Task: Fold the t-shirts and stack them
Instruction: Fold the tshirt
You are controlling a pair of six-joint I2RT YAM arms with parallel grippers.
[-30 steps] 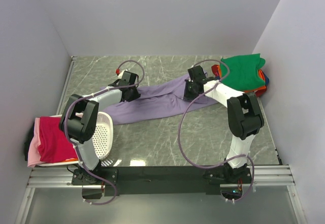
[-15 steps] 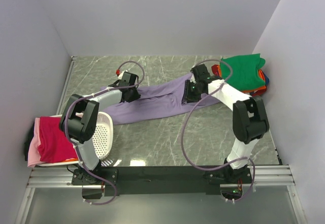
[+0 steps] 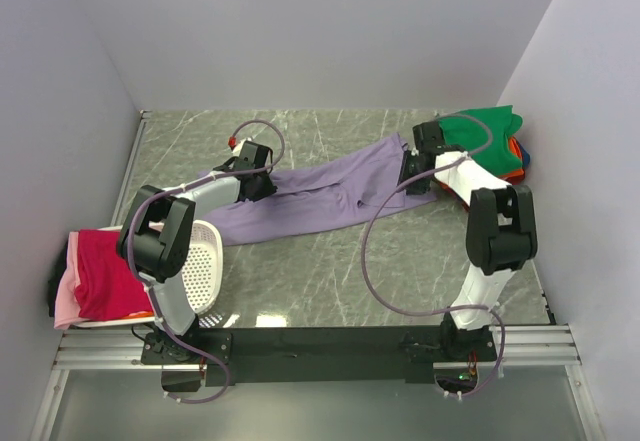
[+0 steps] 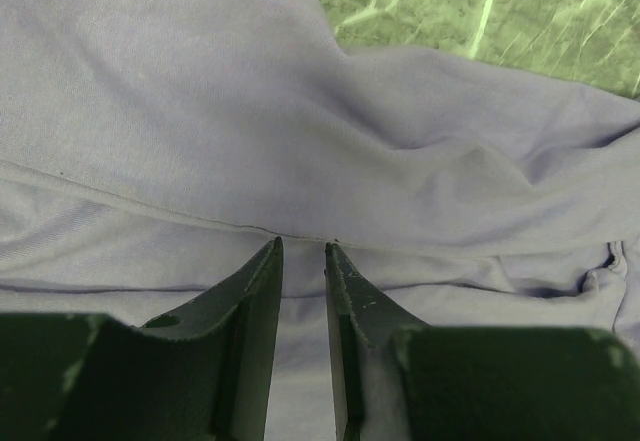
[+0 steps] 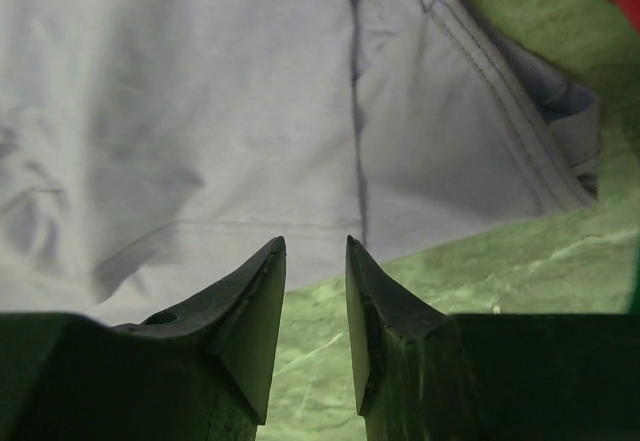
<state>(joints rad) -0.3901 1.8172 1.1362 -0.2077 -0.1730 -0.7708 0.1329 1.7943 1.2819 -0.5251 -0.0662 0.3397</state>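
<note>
The right gripper [image 5: 314, 244], jaws part-open and empty, hovers over the lavender t-shirt [image 3: 320, 196]'s right end, its length running leftward.

A marbled grey table [image 3: 330, 271] carries a lavender t-shirt [image 3: 300, 206], with a green-topped shirt stack [image 3: 480, 139] to its right and a white basket [image 3: 205, 261] to its left.

1. A spread shirt [image 3: 320, 196] lay across the middle of the table [image 3: 400, 271].
2. The folded stack [image 3: 482, 141] sat in the far right corner, beside that shirt's right end.
3. The basket [image 3: 205, 261] stood at the near left, with a pile of shirts [image 3: 100, 279] in its left part.
</note>
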